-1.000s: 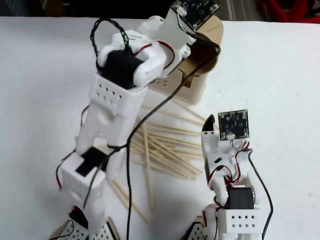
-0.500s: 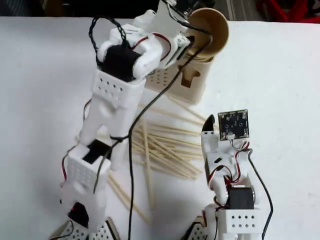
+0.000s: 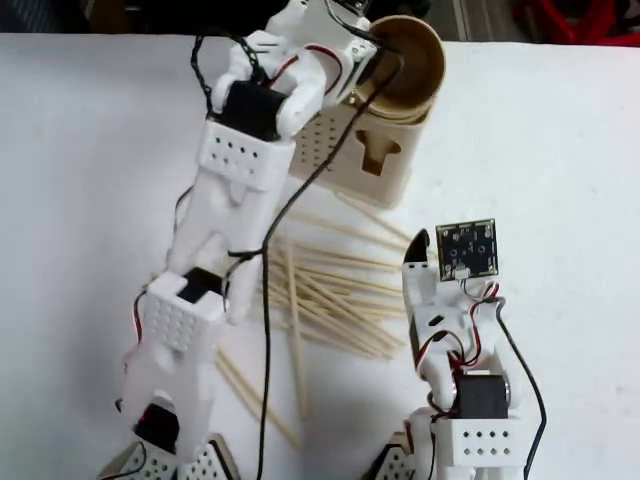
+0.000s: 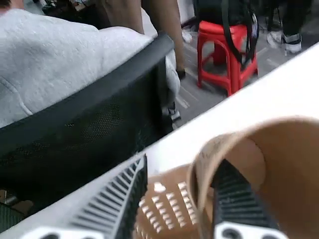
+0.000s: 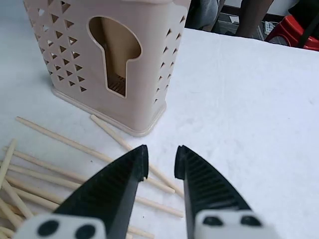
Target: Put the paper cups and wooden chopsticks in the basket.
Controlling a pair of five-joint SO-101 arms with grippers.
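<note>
White table [image 3: 560, 150]; past its far edge, a black mesh chair [image 4: 99, 124] and a red stool [image 4: 224, 50].

Beige perforated basket [image 3: 400, 185] at 12 o'clock on the table. Paper cup [image 3: 410, 65] sits in the basket's top, mouth tipped toward 1 o'clock, rim above the basket rim.

My left gripper [image 4: 183, 172] is over the basket. One finger is inside the cup against its wall; the other is outside with a gap to the wall, basket holes visible through it. Jaws apart, not clamping.

Brown cup wall shows through the keyhole slot [image 5: 113, 30] in the basket side. Can't tell if it's the same cup.

Wooden chopsticks [image 3: 330, 300] lie in a loose pile on the table at 6 o'clock from the basket, a few strays near its base.

My right gripper [image 5: 160, 152] hangs at 3 o'clock of the pile. Jaws slightly apart, nothing between them.
</note>
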